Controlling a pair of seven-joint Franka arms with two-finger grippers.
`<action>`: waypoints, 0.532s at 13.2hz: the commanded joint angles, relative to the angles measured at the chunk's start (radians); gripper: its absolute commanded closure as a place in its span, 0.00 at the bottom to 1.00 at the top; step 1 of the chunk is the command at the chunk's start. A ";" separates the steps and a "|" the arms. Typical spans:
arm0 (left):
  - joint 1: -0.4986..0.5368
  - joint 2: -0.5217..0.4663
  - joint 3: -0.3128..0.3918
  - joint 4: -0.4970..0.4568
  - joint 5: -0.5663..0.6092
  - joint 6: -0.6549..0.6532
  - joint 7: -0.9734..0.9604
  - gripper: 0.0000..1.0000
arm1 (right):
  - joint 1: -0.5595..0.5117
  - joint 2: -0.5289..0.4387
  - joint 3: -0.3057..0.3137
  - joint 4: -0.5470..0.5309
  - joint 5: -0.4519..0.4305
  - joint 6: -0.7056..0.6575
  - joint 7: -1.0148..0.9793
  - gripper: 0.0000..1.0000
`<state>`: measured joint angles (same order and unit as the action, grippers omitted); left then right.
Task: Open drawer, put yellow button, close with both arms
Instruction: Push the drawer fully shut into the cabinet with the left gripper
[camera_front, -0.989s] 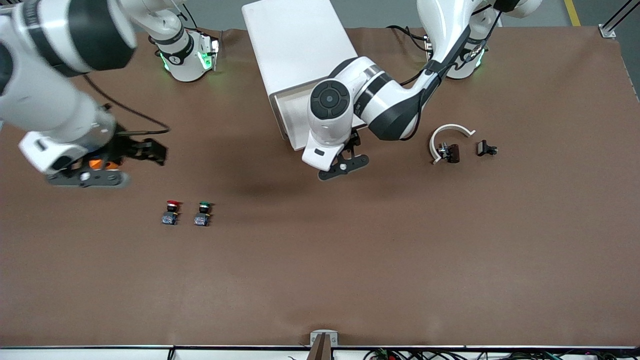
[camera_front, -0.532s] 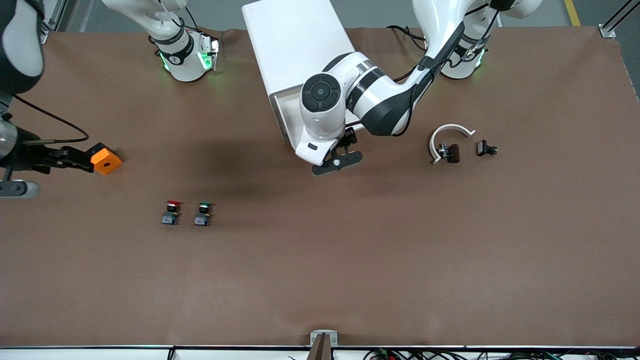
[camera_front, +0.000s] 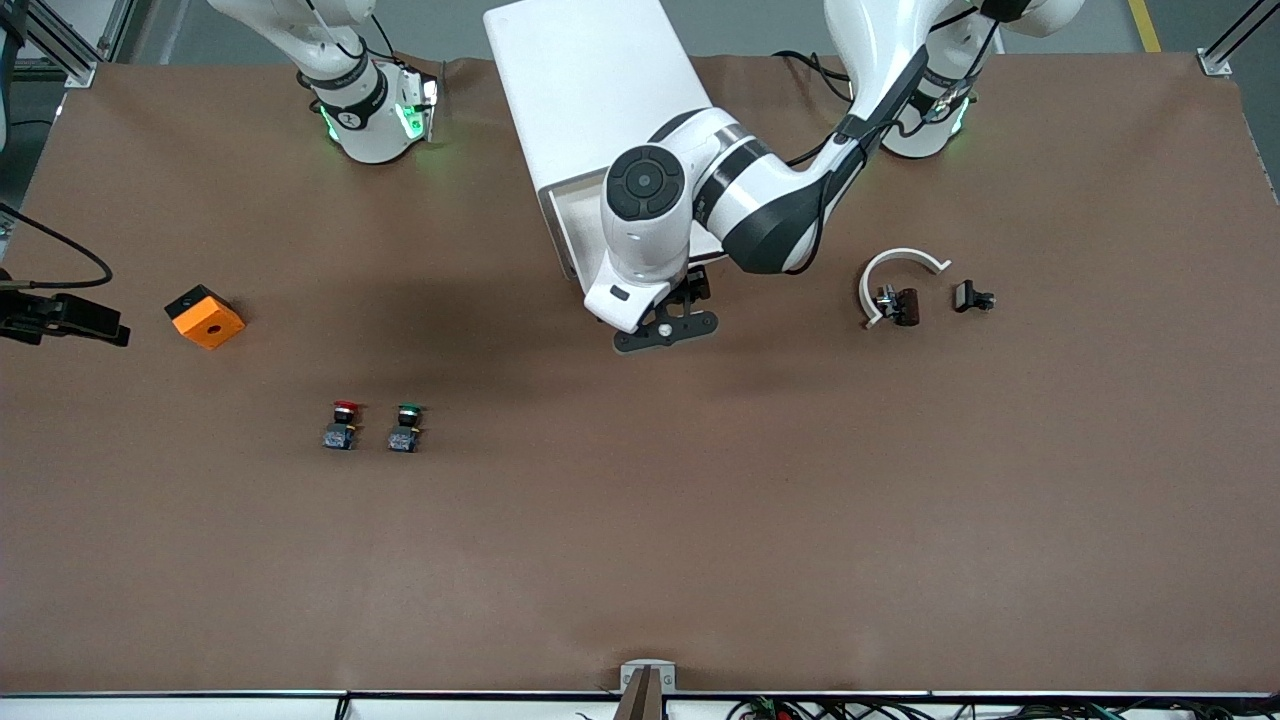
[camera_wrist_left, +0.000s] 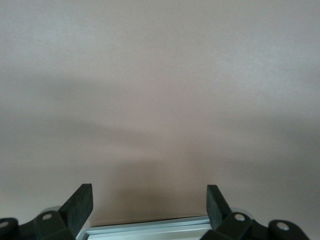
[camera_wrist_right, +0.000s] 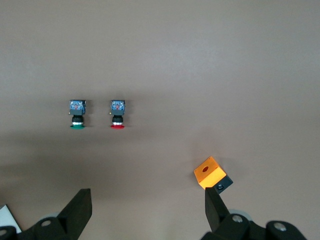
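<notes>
The white cabinet (camera_front: 590, 90) stands between the arms' bases. Its top drawer (camera_front: 566, 228) is pulled out, mostly hidden under the left arm. My left gripper (camera_front: 665, 328) is open and empty at the drawer's front; in the left wrist view (camera_wrist_left: 149, 205) the drawer's rim (camera_wrist_left: 150, 231) lies between the fingers. My right gripper (camera_front: 95, 325) is open and empty at the right arm's end of the table, beside an orange block (camera_front: 205, 317). In the right wrist view (camera_wrist_right: 147, 210) the block (camera_wrist_right: 212, 174) lies by one finger. The yellow button is out of view.
A red-capped button (camera_front: 343, 425) and a green-capped button (camera_front: 406, 427) stand side by side, nearer the front camera than the block. A white curved piece (camera_front: 900, 265), a small dark part (camera_front: 900, 305) and a black clip (camera_front: 972, 297) lie toward the left arm's end.
My right gripper has drawn away from the orange block toward the table's end, leaving the block on the table. My left gripper has shifted slightly along the drawer's front.
</notes>
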<state>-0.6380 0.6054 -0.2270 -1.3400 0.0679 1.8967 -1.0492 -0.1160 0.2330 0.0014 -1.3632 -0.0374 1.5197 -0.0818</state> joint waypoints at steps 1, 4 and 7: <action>0.006 -0.093 -0.021 -0.151 0.023 0.082 0.003 0.00 | -0.024 -0.004 0.025 0.026 -0.003 -0.007 0.004 0.00; 0.015 -0.113 -0.067 -0.198 0.007 0.081 -0.017 0.00 | -0.013 -0.058 0.037 0.026 0.014 -0.006 0.005 0.00; 0.017 -0.115 -0.112 -0.220 -0.042 0.068 -0.106 0.00 | -0.030 -0.167 0.023 -0.028 0.082 -0.061 0.022 0.00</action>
<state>-0.6344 0.5265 -0.3081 -1.4999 0.0591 1.9582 -1.1095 -0.1207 0.1518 0.0216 -1.3305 0.0151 1.4905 -0.0769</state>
